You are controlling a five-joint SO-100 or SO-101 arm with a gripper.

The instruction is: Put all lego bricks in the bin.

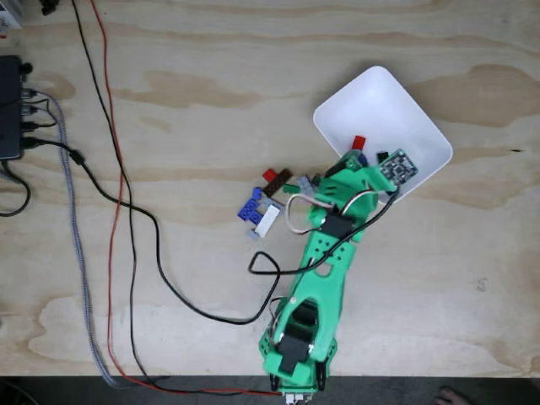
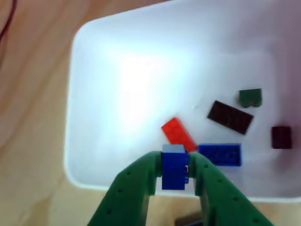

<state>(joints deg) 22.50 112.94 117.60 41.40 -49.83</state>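
Other view shows it best: a small blue brick [image 2: 174,169], its end face paler in the light, is pinched between the green jaws [image 2: 175,175], which hold it by its sides, upright, just inside the near wall of the white bin [image 2: 94,70]. Straight beyond the jaws in that view lie a red brick [image 2: 178,132] and a flat blue plate [image 2: 220,155], with a dark plate [image 2: 230,117], a green piece [image 2: 250,98] and a dark brick [image 2: 281,137] further right. So the held brick hangs over the bin's floor already, and I'd judge letting go is all that's wanted. From the fixed view the arm [image 1: 325,253] reaches up across the table [image 1: 169,126] to the bin's lower edge, while a cluster of loose bricks [image 1: 261,207] waits on the wood just left of the arm.
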